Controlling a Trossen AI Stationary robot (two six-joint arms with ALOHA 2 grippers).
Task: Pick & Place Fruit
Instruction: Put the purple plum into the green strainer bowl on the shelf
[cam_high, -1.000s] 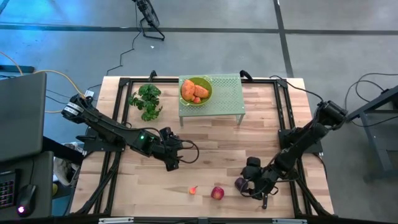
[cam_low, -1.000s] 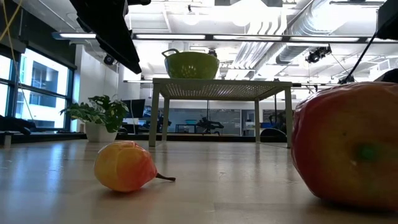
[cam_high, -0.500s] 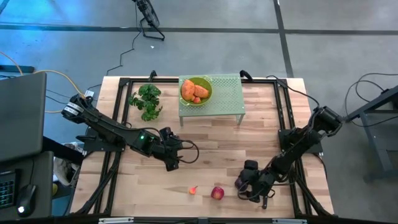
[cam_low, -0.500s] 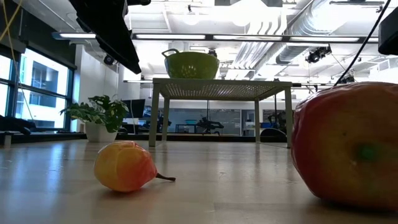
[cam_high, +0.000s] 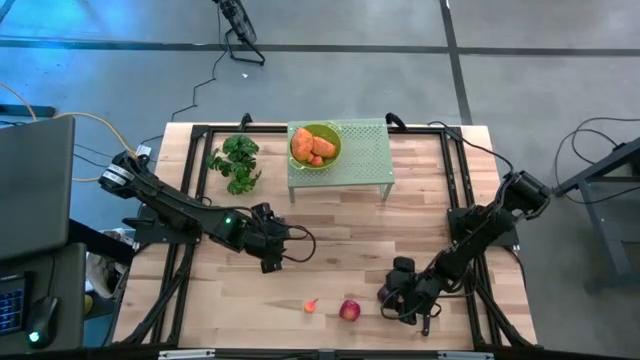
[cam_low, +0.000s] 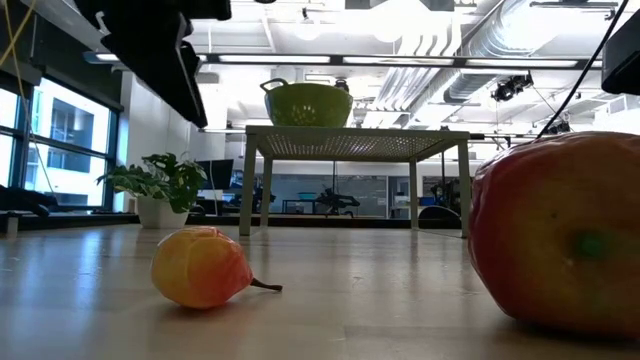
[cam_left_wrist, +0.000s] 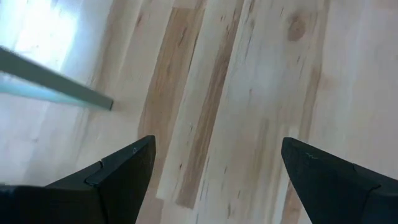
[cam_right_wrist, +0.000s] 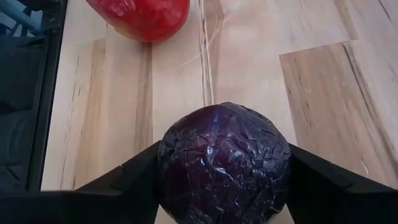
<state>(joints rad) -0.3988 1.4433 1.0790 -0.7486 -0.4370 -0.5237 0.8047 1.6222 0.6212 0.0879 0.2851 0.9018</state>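
Note:
A dark purple wrinkled plum (cam_right_wrist: 222, 163) lies near the table's front right, between the fingers of my right gripper (cam_high: 390, 296). Left of it a red apple (cam_high: 349, 310) rests on the wood, and a tiny orange-red fruit (cam_high: 311, 305) lies farther left. Two orange oblong fruits (cam_high: 313, 146) sit in a green bowl (cam_high: 330, 133) on a green perforated stand (cam_high: 365, 155) at the back. My left gripper (cam_high: 271, 262) hangs open over bare wood at the table's middle left, with nothing between its fingers (cam_left_wrist: 124, 171). My right gripper has one finger (cam_right_wrist: 134, 174) on each of the plum's two opposite sides (cam_right_wrist: 171, 168), at its widest part. The fingers slant down from the table's right side. The plum sits at table height; its underside is hidden by its own bulk.
A leafy green plant (cam_high: 235, 163) stands at the back left beside the stand. Black frame rails (cam_high: 455, 180) run along the table's edges. In the low view the apple (cam_low: 560, 235) and the small orange-red fruit (cam_low: 200, 267) lie close to the front edge.
My right gripper has sunk a little and edged toward the plum, which has kept its place. My left gripper has tipped slightly at the wrist and shifted a little. The fruits on the table have not moved.

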